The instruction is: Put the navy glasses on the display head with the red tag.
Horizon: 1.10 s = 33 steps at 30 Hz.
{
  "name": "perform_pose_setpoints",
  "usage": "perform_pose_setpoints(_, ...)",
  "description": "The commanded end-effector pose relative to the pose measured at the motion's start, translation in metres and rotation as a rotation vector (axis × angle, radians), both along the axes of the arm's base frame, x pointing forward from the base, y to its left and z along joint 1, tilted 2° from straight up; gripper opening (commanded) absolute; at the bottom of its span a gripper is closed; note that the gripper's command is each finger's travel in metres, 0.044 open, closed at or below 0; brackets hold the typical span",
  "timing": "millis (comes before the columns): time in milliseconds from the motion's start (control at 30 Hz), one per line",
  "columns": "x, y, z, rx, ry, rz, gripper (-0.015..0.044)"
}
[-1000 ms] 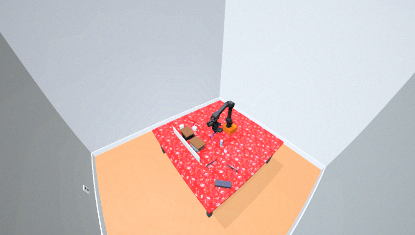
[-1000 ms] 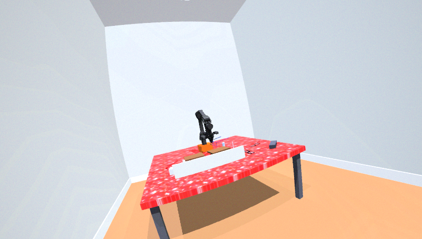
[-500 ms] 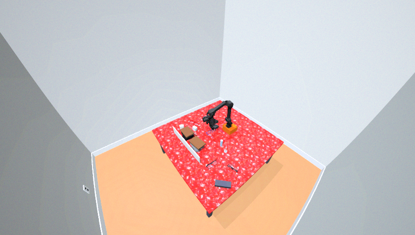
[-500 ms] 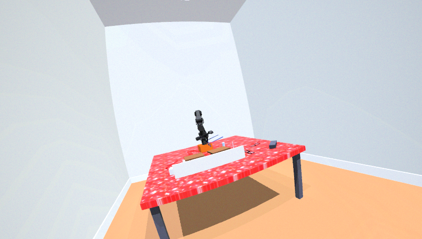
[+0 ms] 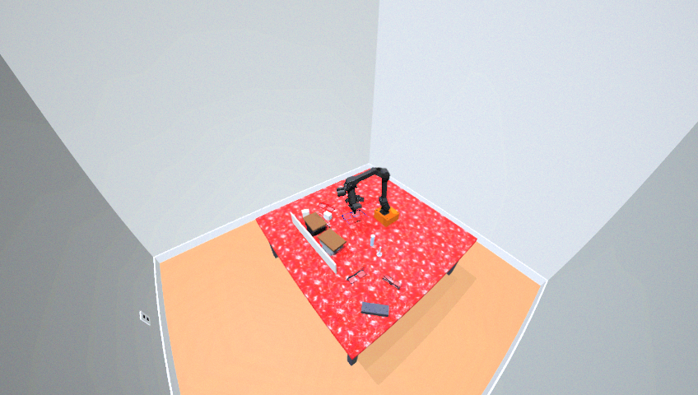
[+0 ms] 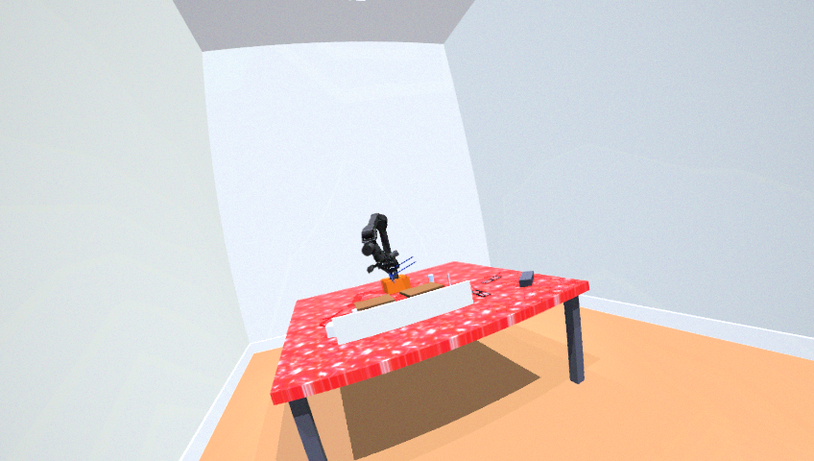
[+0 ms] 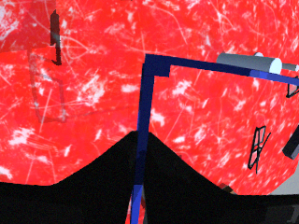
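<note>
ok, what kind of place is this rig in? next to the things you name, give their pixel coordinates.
Probably a bare robot test room: plain pale-grey walls, a red-and-white marbled table [image 5: 416,254] [image 6: 320,353], and a black jointed arm [image 5: 384,190] [image 6: 383,233] on an orange block-shaped base [image 5: 387,219] [image 6: 395,285].

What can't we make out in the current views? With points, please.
- Red tag: too small to pick out in the top or exterior view; can't tell which head has it.
- Navy glasses [image 5: 353,216] [image 6: 406,262] [image 7: 146,103]: wrist view crops them at the right and bottom edges.
- Gripper [image 5: 355,211] [image 6: 394,276] [image 7: 142,140] contact on the frame: too small in top and exterior.
- Lower parts of the brown-topped boxes [image 5: 332,240] [image 6: 422,289]: behind the white panel [image 5: 313,242] [image 6: 402,312], exterior.
</note>
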<state>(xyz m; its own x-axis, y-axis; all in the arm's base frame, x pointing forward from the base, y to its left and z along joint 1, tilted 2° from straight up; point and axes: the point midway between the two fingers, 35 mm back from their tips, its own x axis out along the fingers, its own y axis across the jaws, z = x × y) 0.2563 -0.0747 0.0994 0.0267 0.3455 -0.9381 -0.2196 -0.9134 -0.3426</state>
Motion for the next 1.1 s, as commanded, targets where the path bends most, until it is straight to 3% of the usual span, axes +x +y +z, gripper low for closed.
perform_pose_setpoints(0, -0.002, -0.013, 0.004, 0.033, -0.013, -0.056, 0.0000)
perform_pose_setpoints(1067, -0.054, -0.126, 0.040, 0.251, -0.175, -0.564, 0.0000)
